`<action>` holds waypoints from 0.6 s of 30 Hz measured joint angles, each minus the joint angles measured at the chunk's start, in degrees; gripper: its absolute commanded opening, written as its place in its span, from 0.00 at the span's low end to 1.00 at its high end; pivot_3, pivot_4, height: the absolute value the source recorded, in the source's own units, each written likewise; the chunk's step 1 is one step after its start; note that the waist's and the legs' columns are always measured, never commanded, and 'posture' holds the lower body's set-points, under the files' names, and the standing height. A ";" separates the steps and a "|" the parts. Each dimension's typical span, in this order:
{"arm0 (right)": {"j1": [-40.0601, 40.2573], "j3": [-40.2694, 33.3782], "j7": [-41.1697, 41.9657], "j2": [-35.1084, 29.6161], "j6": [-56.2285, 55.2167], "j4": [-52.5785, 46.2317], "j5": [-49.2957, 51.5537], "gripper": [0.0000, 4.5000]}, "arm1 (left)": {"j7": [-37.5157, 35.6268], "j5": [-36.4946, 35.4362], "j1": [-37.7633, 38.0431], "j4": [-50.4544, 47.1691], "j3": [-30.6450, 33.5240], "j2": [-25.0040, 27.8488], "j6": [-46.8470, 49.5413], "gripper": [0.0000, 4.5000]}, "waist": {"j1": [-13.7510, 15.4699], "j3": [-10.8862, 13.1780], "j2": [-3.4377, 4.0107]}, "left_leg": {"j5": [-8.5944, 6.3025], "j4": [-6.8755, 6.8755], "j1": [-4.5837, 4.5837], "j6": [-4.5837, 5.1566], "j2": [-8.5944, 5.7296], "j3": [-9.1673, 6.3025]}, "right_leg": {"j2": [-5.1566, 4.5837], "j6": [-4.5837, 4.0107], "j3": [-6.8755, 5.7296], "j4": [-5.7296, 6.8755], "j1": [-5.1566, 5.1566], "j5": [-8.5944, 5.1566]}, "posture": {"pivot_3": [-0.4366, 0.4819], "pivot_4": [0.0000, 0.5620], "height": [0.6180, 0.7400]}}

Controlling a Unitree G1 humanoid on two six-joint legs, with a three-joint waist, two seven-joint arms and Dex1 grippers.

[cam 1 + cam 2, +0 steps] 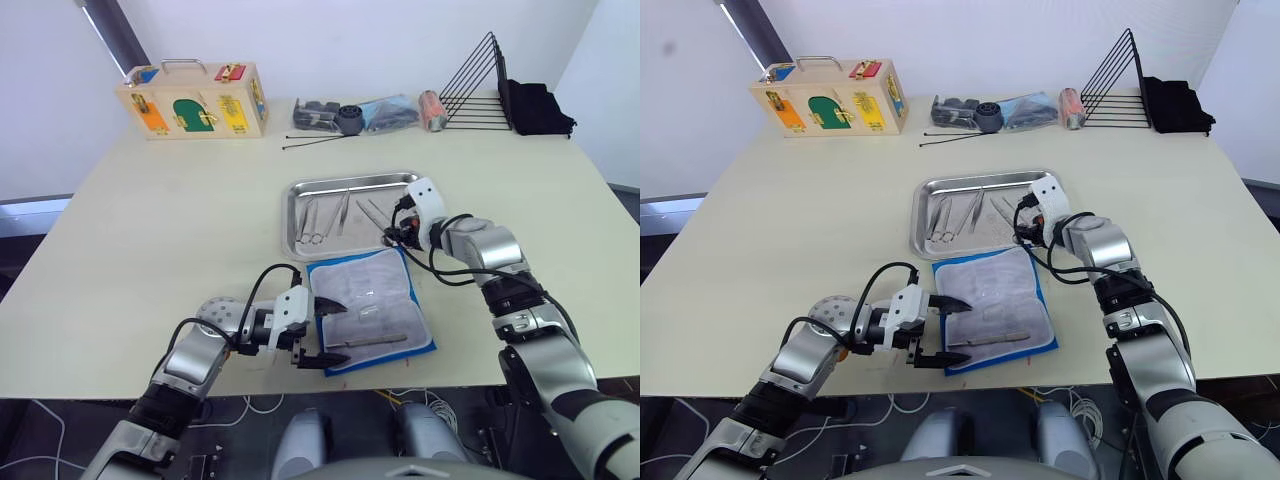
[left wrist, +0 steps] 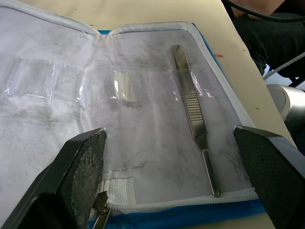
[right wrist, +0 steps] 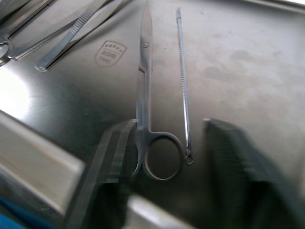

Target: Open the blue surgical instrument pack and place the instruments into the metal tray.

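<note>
The blue surgical instrument pack (image 1: 372, 308) lies open near the table's front edge, pale lining up. One slim silver instrument (image 2: 194, 114) still rests on the lining's near half. My left gripper (image 1: 327, 333) is open at the pack's left edge, with one finger (image 2: 80, 169) over the lining and the other finger (image 2: 272, 167) close to the near edge. Behind the pack sits the metal tray (image 1: 296, 243) holding several instruments (image 1: 316, 220). My right gripper (image 1: 394, 236) hovers open low over the tray's near right corner. A pair of scissors (image 3: 144, 90) and a thin probe (image 3: 183, 81) lie between its fingers.
Along the back edge stand a wooden latch box (image 1: 192, 101), a bluish bag of dark parts (image 1: 356, 115), an orange can (image 1: 432, 110), a black wire rack (image 1: 478, 88) and a black cloth (image 1: 540, 108). Two thin black rods (image 1: 315, 146) lie behind the tray.
</note>
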 measured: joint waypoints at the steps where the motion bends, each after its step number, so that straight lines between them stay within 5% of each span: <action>1: 0.00 -0.01 -0.01 0.00 0.14 -0.21 0.06 0.94 | 0.00 0.00 0.00 0.00 0.00 0.00 0.00 1.00 | 0.00 0.00 0.00 | 0.00 0.00 0.00 0.00 0.00 0.00 | 0.00 0.00 0.00 0.00 0.00 0.00 | 0.48 0.27 1.00; 2: 0.00 -0.07 -0.01 0.00 0.24 -0.46 0.23 0.99 | 0.00 0.00 0.01 -0.01 0.00 0.00 0.00 1.00 | 0.00 0.00 0.00 | 0.00 0.00 0.00 0.00 0.00 0.00 | 0.00 0.00 0.00 0.00 0.00 0.00 | 0.48 0.27 1.00; 18: 6.86 -1.34 9.30 -6.04 -9.51 -12.89 3.07 0.99 | 0.00 0.00 0.06 -0.15 -0.03 0.00 0.00 1.00 | 0.00 0.06 0.01 | 0.00 -0.07 -0.02 0.00 0.00 -0.05 | -0.02 0.00 -0.04 -0.19 -0.01 0.00 | 0.48 0.27 1.00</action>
